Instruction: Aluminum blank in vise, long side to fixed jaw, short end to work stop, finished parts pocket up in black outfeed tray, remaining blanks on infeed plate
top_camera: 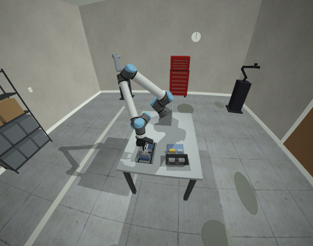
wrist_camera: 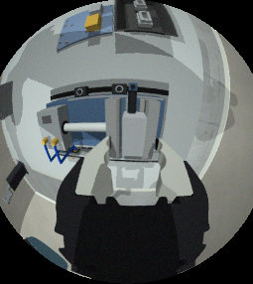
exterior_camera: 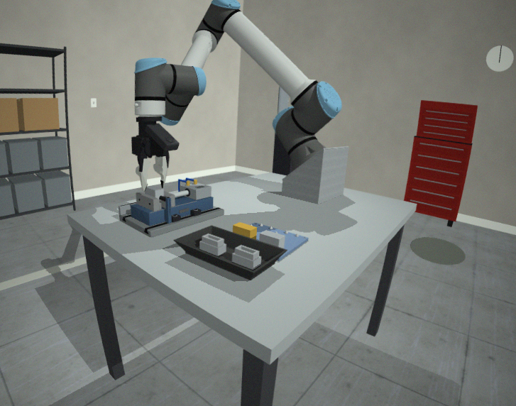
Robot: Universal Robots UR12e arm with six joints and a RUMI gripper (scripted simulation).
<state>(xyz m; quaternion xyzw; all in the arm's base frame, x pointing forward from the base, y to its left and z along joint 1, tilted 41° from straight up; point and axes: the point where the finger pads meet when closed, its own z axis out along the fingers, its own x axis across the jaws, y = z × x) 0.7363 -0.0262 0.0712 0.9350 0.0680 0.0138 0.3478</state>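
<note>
Gripper (exterior_camera: 152, 184): partly spread, holding nothing, straddling blank (wrist_camera: 134, 130).
Blank: flat in vise (exterior_camera: 177, 209), for seating against stop.

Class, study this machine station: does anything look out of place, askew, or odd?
Nothing stands out. Two finished parts sit pocket up in the black tray. A brass blank and a gray blank lie flat on the infeed plate. Another gray blank lies square in the vise, beneath the open gripper.

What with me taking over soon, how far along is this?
Done: two pocketed parts in the black tray, a yellow block and gray block on the pinned plate. In hand: the open gripper straddles a third block in the vise. Left: checking its seating.
</note>
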